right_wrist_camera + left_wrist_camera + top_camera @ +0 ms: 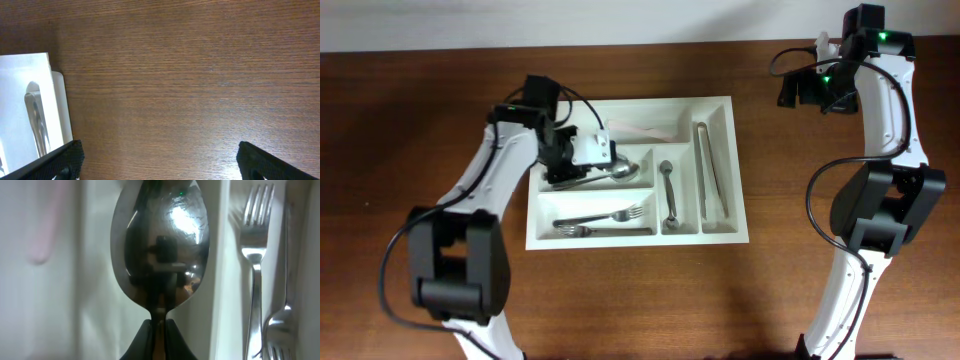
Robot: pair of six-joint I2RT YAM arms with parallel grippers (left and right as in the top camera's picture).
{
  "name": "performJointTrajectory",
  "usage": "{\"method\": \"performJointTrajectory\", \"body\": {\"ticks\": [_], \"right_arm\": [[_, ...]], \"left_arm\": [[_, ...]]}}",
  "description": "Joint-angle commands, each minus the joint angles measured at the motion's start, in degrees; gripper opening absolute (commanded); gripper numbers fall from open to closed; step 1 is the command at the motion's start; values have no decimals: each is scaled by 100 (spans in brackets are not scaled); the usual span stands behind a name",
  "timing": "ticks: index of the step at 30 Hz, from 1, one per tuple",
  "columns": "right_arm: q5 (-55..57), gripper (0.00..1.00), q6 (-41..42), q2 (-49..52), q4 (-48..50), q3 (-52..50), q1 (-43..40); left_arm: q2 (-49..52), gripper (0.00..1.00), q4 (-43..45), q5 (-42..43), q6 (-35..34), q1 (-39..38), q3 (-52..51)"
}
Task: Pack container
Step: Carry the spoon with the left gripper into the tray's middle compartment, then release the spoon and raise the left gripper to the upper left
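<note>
The white container (741, 190) lies at the table's centre. My left gripper (576, 170) is low over its middle long compartment, shut on the handle of a metal spoon (618, 171). In the left wrist view the spoon (162, 245) fills the frame bowl-up, its handle pinched between the black fingers (142, 342), above the container's white floor (95, 280). My right gripper (808, 88) hangs open over bare wood right of the container, with nothing between its fingers (62, 161). The right wrist view shows only the container's corner (20, 80).
Two forks (605, 222) lie in the lower long compartment, also seen past the divider (220, 280) as forks (255, 255). A spoon (668, 195) and metal tongs (710, 170) fill the two vertical compartments. A pale pink item (645, 128) sits in the top compartment.
</note>
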Motion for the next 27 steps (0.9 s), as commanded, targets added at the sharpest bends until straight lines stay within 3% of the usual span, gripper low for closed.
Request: {"method": "performJointTrajectory", "body": {"ticks": [1,5,6,9,12,16,21,25,27], "right_arm": [[-9,99,46,-275,0,140,-33],[-9,99,46,-275,2,140,-33],[-9,99,46,-275,2,140,-33],[-9,99,44,-275,2,140,-33],[-9,99,44,-275,0,140,-33],[-9,99,46,-275,0,140,-33],[-9,99,44,-275,2,140,-33],[-9,99,46,-275,2,140,-33],[-9,99,44,-275,0,140,-33]], "left_arm": [[297,2,13,166,367,-118,50],[407,7,15,149,365,-157,50],[404,13,17,146,365,-155,50],[402,58,15,146,232,-155,111],[402,63,13,149,-282,-138,378],[402,84,11,144,-1088,-2,1084],[402,87,63,-396,-2706,389,2227],[402,87,308,-2271,-4896,754,2726],[402,96,363,-2977,-5635,966,2822]]}}
